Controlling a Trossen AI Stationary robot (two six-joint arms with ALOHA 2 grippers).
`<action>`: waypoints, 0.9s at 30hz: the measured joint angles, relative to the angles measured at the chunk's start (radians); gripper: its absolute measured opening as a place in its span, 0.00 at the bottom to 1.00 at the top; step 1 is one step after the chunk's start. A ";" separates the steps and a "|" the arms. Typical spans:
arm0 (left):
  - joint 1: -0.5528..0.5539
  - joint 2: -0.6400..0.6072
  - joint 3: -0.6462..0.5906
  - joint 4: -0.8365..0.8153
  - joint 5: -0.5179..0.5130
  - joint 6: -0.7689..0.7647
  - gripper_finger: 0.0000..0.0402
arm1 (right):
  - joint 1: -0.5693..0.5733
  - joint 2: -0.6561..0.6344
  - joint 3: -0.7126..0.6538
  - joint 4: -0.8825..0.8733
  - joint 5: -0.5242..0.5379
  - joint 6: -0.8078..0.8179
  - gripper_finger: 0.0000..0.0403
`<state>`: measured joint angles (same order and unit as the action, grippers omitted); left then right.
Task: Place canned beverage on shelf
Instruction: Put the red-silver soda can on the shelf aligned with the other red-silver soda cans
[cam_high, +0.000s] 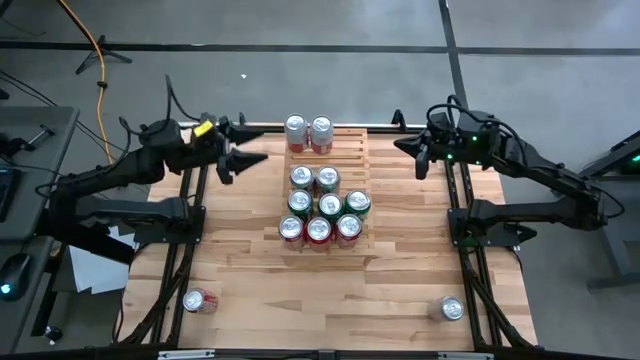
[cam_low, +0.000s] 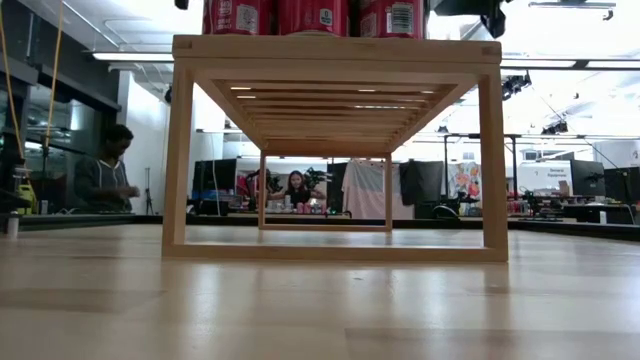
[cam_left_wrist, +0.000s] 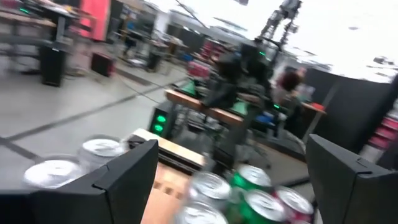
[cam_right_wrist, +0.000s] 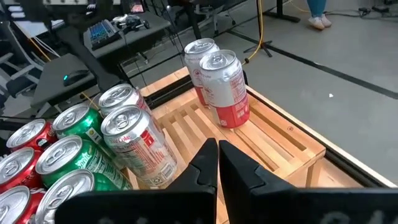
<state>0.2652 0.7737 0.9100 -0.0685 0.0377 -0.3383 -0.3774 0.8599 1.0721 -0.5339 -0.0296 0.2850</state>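
The shelf (cam_high: 325, 185) is sitting at the middle of the counter (cam_high: 250, 260), reaching toward its far edge, and it is already carrying ten cans: two silver ones with red bottoms (cam_high: 308, 133) standing side by side on the farthest tier, then rows of two, three and three toward the near side, a mix of silver, red (cam_high: 319, 230) and green (cam_high: 329, 206). By that count most of the loading looks done. Two cans are still waiting on the bare wood, one standing near the counter's near left corner (cam_high: 198, 301) and one standing near its near right corner (cam_high: 450, 309), so I judge at least those two trips are left.

The left claw (cam_high: 245, 148) is hovering released and empty just off the shelf's far left corner. The right claw (cam_high: 410, 150) is waiting clenched on nothing, well off the shelf's far right corner.

The left wrist view is smearing badly, so the cans there are hard to separate. The low view is cutting the cans off at the top, showing only their bases (cam_low: 312, 17) above the shelf frame, and neither loose can is showing in it. How many free slots remain on the middle tiers is hard to judge from above.
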 joint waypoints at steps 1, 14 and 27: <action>-0.032 0.006 0.000 0.006 -0.014 -0.001 0.77 | 0.000 -0.003 0.000 -0.001 0.000 -0.003 0.00; -0.432 0.070 0.000 0.117 -0.365 0.142 0.21 | -0.002 -0.004 0.000 0.001 0.022 -0.005 0.00; -0.349 0.011 -0.005 0.073 -0.276 0.209 0.00 | -0.002 -0.004 0.000 0.037 0.023 -0.005 0.00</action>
<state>-0.0834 0.7849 0.9055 0.0047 -0.2384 -0.1291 -0.3798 0.8558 1.0721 -0.4974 -0.0067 0.2798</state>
